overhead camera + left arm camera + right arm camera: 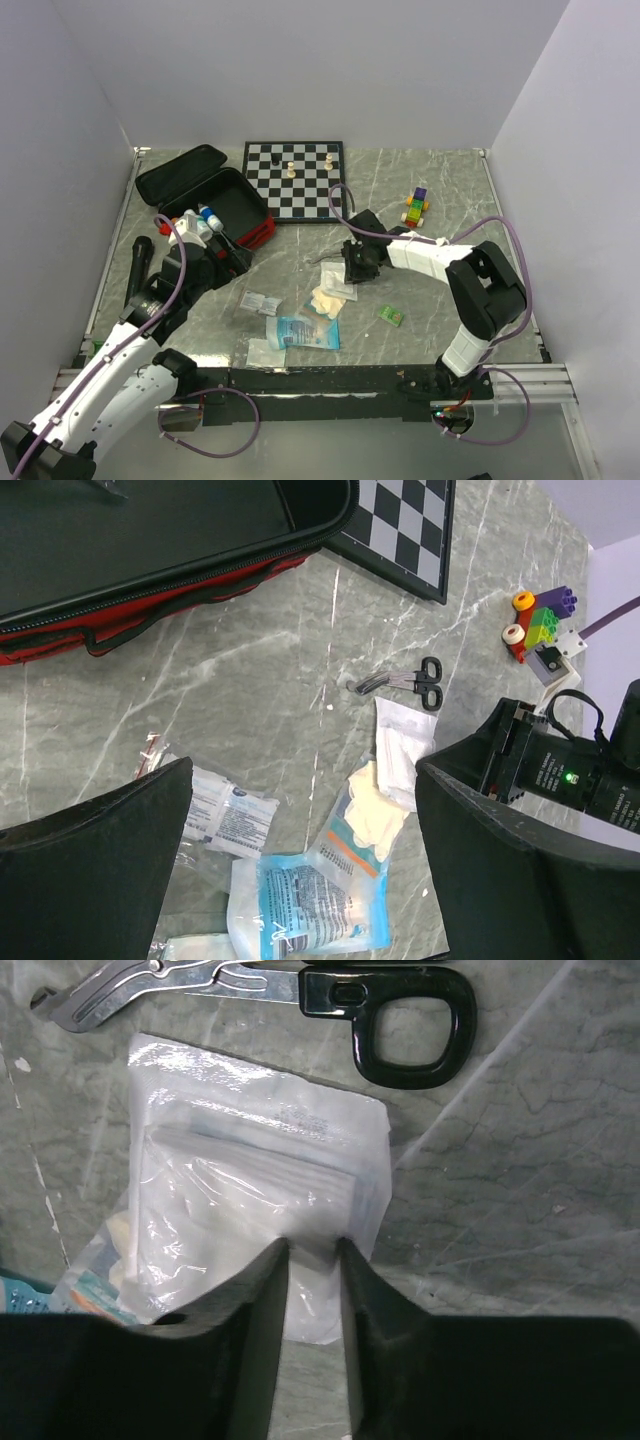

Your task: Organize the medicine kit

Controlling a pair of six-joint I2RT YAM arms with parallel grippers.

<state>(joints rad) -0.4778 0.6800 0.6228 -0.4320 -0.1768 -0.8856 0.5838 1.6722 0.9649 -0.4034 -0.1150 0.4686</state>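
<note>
While the medicine kit [183,172] lies open at the far left of the desk [450,270], one corner just beside the chessboard [292,182], I note both end effectors over the near middle of the desk, apart from it

Left end effector [303,770]: wide, nothing between the fingers, hanging above blue-printed packets [320,900]

Right end effector [312,1250]: narrow, tips down on top of a clear white packet [260,1150]; I cannot tell whether it is actually gripped

Black-handled scissors [330,990] lie flat just beyond that packet
</note>
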